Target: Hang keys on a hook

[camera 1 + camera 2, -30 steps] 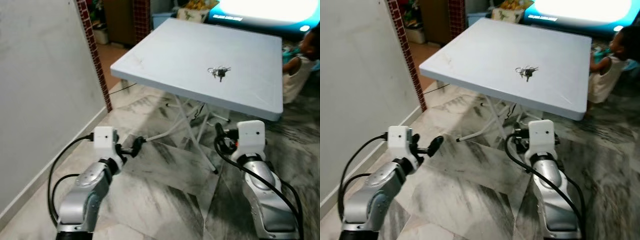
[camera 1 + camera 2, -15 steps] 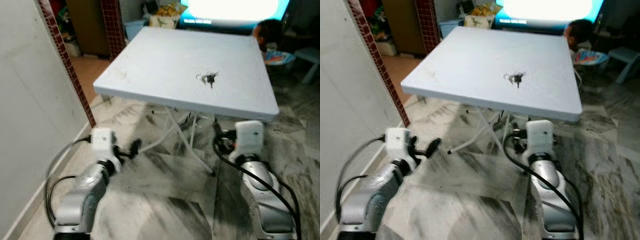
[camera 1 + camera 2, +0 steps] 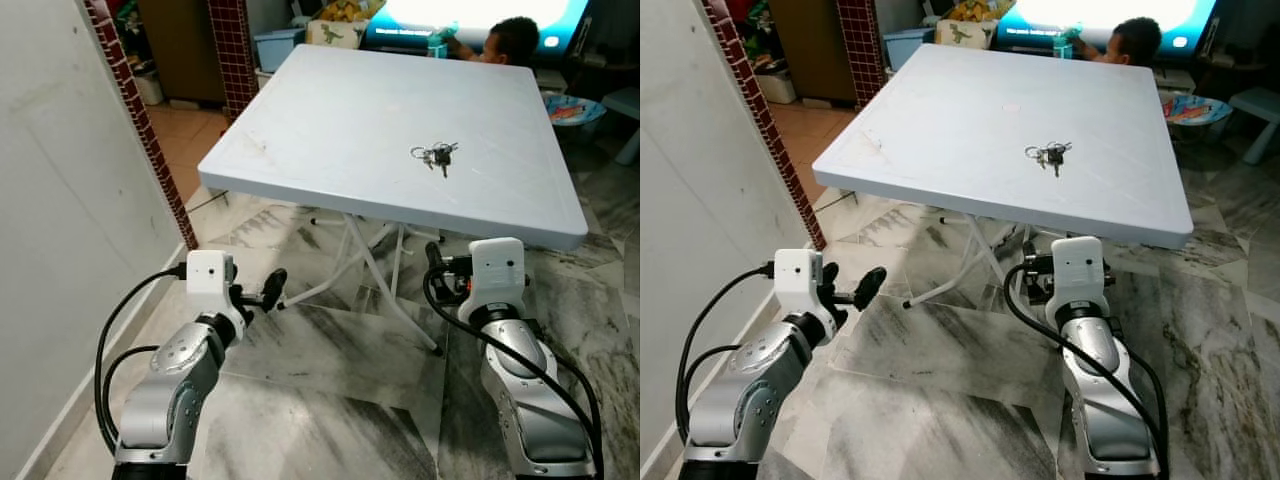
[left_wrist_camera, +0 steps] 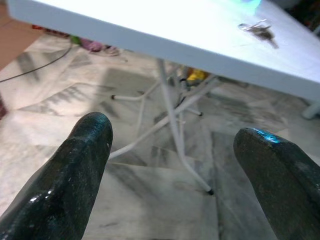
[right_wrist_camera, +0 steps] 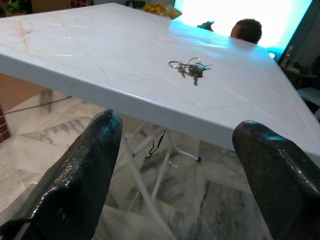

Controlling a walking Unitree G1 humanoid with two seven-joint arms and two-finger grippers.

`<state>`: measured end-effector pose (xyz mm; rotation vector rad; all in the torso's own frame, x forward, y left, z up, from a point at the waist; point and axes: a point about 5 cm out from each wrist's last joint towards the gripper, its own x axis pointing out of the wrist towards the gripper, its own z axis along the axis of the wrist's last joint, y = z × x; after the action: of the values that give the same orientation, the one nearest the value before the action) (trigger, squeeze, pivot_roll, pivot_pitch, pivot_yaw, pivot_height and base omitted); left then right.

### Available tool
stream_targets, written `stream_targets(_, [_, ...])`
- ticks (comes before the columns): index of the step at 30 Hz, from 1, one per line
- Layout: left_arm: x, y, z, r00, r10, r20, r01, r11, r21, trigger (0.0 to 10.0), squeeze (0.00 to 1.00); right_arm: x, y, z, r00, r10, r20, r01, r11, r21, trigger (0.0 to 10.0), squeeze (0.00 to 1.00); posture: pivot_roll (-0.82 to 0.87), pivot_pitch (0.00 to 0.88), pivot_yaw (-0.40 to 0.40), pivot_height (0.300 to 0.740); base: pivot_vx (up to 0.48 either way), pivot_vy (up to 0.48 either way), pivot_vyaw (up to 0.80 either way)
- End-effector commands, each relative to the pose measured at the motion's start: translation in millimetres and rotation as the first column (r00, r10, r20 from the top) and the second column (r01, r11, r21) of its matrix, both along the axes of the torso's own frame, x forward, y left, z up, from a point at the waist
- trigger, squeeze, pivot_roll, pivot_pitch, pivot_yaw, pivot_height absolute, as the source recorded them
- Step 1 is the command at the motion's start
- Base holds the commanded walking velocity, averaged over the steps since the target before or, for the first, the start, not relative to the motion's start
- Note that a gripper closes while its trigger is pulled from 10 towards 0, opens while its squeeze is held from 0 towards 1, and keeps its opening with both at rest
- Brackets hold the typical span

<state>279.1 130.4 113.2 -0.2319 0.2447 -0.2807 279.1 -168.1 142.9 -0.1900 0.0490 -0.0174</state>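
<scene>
Right then, the keys [image 3: 436, 154] lay in a small bunch on the white table [image 3: 330, 120], toward its right half and somewhat nearer the near edge than the far one, with bare tabletop all round them. They rested flat, a ring or two and a darker key pointing toward the near side; how many keys there were was too small to tell.

Well short of them, above the level of the tabletop, the right pincer [image 5: 175, 175] was held out in front of the table's near edge, its two black fingers [image 5: 82, 172] spread wide apart with nothing between them. From that wrist the keys [image 5: 189, 68] showed up on the tabletop above and beyond the gap. The right arm's white wrist block sat in front of the table's near edge.

Off to the left, the left pincer [image 4: 172, 175] was also spread, its fingers [image 4: 75, 175] well apart and empty, held high over the marbled floor [image 3: 330, 380] and aimed toward the table's folding metal legs [image 3: 375, 270]. It was well apart from the table, near the left corner.

A pale wall [image 3: 70, 200] ran along the left side, ending in a strip of dark red tile [image 3: 135, 120]. Beyond the far edge of the table a person [image 3: 505, 40] sat in front of a bright screen [image 3: 470, 12], and a blue plate [image 3: 575, 108] lay at the far right.
</scene>
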Motion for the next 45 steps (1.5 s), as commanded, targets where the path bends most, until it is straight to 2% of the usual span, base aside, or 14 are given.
stream_targets(1, [-1.0, -2.8, 4.7, 0.999, -0.019, 0.027, 0.019, 1.000, -0.009, 10.0, 0.00, 1.1, -3.3, 0.3, 1.000, -0.014, 0.000, 0.015, 1.000, 0.003, 10.0, 0.00, -0.05, 0.063, 0.021, 0.740, 0.000, 0.000, -0.50])
stream_targets(13, [-3.3, -5.4, 3.3, 0.999, -0.036, 0.021, 0.037, 0.999, -0.017, 10.0, 0.00, 0.3, -2.7, -1.4, 1.000, -0.016, -0.006, 0.016, 1.000, 0.001, 10.0, 0.00, -0.05, 0.065, 0.021, 0.740, 0.040, 0.000, -0.72])
stream_targets(45, [-5.1, -11.5, 2.3, 0.998, -0.066, 0.013, 0.067, 0.997, -0.036, 10.0, 0.00, 0.2, -2.4, -0.9, 1.000, -0.013, -0.004, 0.013, 1.000, -0.011, 10.0, 0.00, -0.06, 0.073, 0.020, 0.740, 0.276, 0.000, 0.00])
